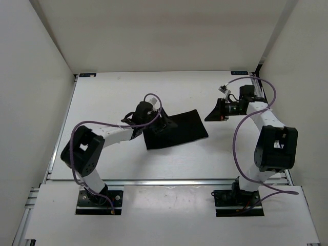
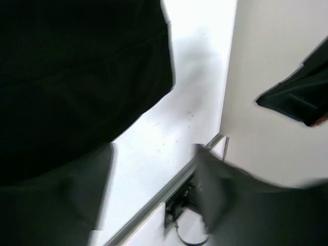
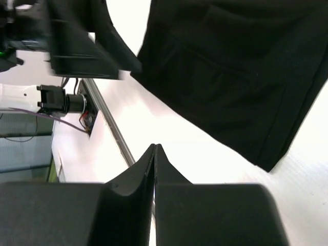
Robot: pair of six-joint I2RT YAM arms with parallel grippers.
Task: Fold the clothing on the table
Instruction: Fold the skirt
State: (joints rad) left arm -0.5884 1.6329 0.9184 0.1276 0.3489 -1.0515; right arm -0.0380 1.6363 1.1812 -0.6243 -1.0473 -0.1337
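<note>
Your clothing point(image 1: 179, 128) lies as a slanted black patch near the middle of the overhead frame, flat on the white counter point(image 1: 113, 97). Your left gripper point(image 1: 163, 123) sits over the left end of it. In the left wrist view its fingers point(image 2: 87, 200) stand wide apart at the bottom of the frame with bare counter between them, so it is released and grasping nothing. The fabric fills the upper left of that view. The picture is blurred there, so you cannot tell whether a finger touches the cloth's edge. Your right gripper point(image 1: 215, 110) is right of the cloth's upper right corner, apart from it. Its own camera shows the fingers pressed together at bottom centre, clenched on nothing, with the clothing across the upper right.
</note>
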